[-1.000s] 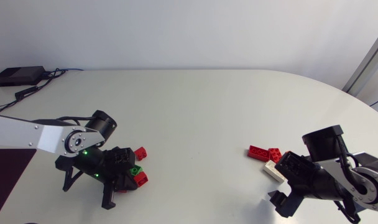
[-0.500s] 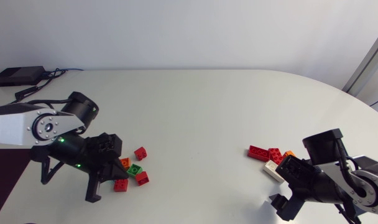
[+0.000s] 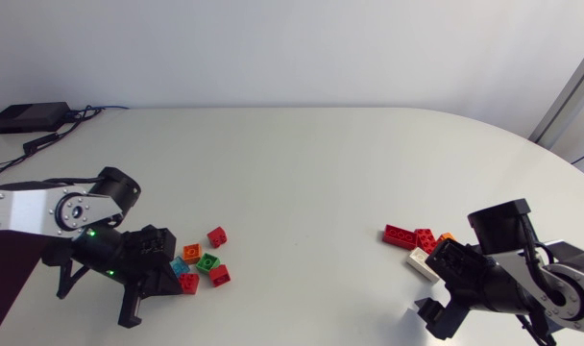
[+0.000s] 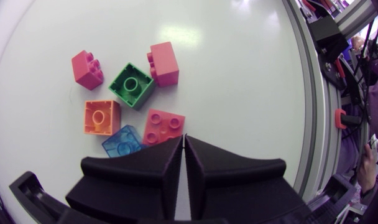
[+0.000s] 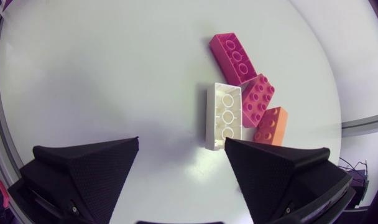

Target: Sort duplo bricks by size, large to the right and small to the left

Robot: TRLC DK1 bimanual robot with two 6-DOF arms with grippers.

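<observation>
Several small bricks lie in a cluster at the left: red (image 3: 216, 236), orange (image 3: 191, 254), green (image 3: 208, 261), red (image 3: 220, 275), blue (image 3: 180, 266) and red (image 3: 188, 283). My left gripper (image 3: 169, 277) is shut and empty, its tips just short of the nearest red brick (image 4: 164, 126) and the blue brick (image 4: 122, 140). At the right lie the large bricks: a long red one (image 3: 400, 235), a red one (image 3: 425, 239), an orange one (image 3: 446, 237) and a white one (image 3: 423, 264). My right gripper (image 3: 436, 285) stands open and empty, just short of the white brick (image 5: 224, 116).
A black box with cables (image 3: 28, 117) sits at the table's far left corner. The left wrist view also shows the green brick (image 4: 132, 85), the orange brick (image 4: 102, 117) and two red ones (image 4: 87, 69) (image 4: 163, 63) ahead of the shut fingers.
My left arm has drawn back to the left off the small bricks, uncovering most of the cluster. The right arm has barely moved.
</observation>
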